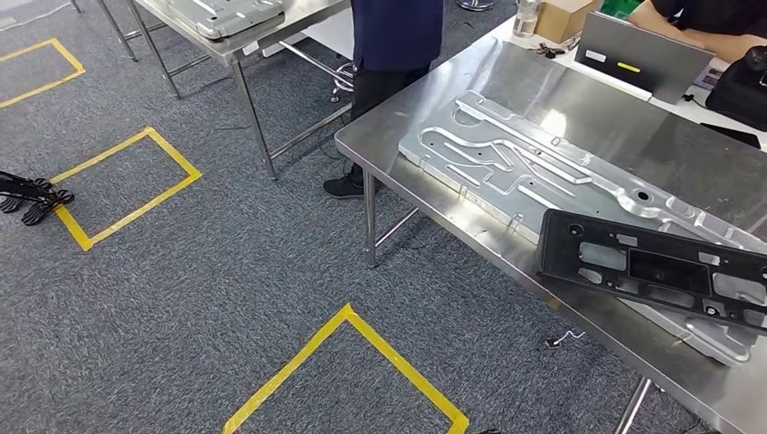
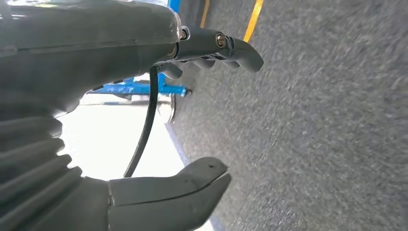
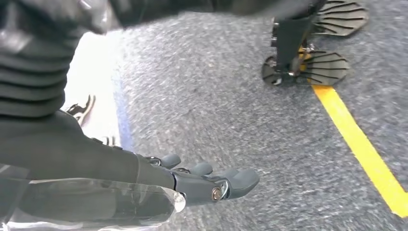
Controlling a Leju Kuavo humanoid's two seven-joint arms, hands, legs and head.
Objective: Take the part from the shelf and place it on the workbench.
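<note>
A black plastic frame part (image 1: 660, 271) lies flat on the near right stretch of the steel workbench (image 1: 425, 113), partly on top of a large stamped silver plate (image 1: 543, 167). The frame's right end is cut off by the picture edge. My left hand (image 2: 144, 45) hangs over grey carpet with its thumb (image 2: 187, 190) well apart from the fingers and nothing between them. In the right wrist view my right hand (image 3: 144, 168) also hangs above the carpet, fingers stretched out, holding nothing.
A person in dark blue (image 1: 393, 54) stands at the bench's far corner. Another person (image 1: 705, 18) sits behind a grey laptop (image 1: 638, 54). A second steel table (image 1: 271, 32) stands at the back left. Yellow tape squares (image 1: 127, 185) mark the carpet.
</note>
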